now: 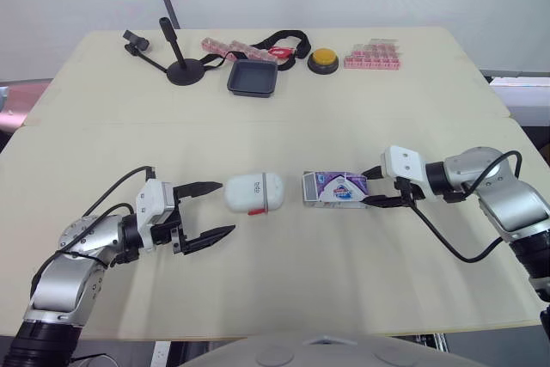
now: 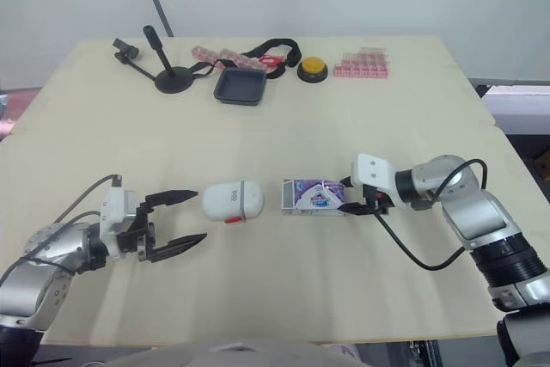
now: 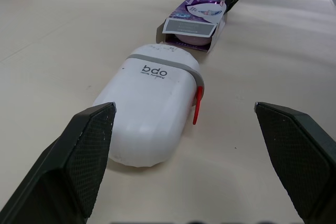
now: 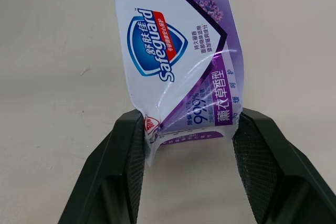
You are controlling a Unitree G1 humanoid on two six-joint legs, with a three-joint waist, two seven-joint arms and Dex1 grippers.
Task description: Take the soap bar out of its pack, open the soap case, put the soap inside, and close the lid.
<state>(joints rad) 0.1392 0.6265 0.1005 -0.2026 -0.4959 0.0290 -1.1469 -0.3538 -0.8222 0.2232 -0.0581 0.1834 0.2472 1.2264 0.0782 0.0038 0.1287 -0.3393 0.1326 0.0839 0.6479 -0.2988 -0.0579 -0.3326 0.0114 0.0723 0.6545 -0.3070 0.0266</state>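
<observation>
Along the far edge of the cream table (image 1: 284, 290) stood a black stand (image 1: 183, 70) at left. To its right came a pink strip (image 1: 223, 46), a dark square tray (image 1: 253, 77), a looped black strap (image 1: 284, 40), a yellow button (image 1: 323, 59) and a pink block rack (image 1: 372, 55).

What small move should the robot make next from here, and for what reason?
Probably the right gripper should lift its end of the soap pack a little, so that the soap can slide out. Its fingers pinch one end of the pack. The end facing the soap case is open, with the purple soap showing. The left gripper is open at the case's other end.
</observation>
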